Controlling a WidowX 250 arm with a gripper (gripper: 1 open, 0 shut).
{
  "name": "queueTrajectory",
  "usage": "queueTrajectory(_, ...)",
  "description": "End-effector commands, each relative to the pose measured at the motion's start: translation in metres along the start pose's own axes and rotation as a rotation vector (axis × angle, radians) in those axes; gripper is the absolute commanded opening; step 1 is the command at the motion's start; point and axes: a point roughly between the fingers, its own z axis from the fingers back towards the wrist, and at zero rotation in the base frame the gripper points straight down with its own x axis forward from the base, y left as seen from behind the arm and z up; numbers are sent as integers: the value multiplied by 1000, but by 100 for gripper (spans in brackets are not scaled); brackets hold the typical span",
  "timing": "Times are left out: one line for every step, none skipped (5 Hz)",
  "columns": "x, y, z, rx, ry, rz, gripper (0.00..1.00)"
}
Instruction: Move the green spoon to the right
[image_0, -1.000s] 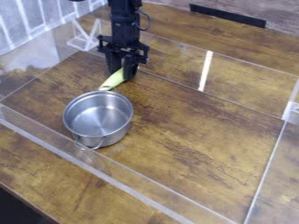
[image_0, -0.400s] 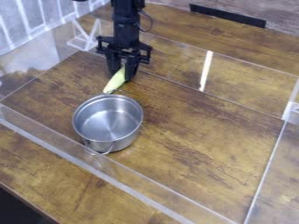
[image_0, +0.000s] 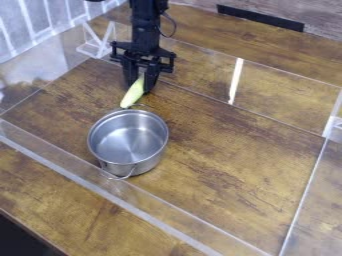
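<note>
The single camera view is looking down at a wooden table (image_0: 227, 160) with a low clear plastic wall (image_0: 201, 235) running around its working area. In the upper middle of the frame, the black gripper (image_0: 142, 82) is pointing straight down from its dark arm (image_0: 147, 20), and its jaws are standing narrow, closing on the upper end of the green spoon (image_0: 131, 95). The spoon's yellow-green handle is sticking out below the fingers, slanting down and to the left, with its lower end lying on or just above the tabletop; the metal bowl of the spoon is hiding behind the gripper. Just below the spoon, in the centre left of the frame, a round steel pot (image_0: 128, 141) is sitting upright and empty, close to the handle's tip but not touching it.
</note>
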Motion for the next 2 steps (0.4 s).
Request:
queueTrajectory(-6, -3, 11, 5, -20, -68, 0)
queueTrajectory(-13, -9, 10, 11, -16, -141, 0)
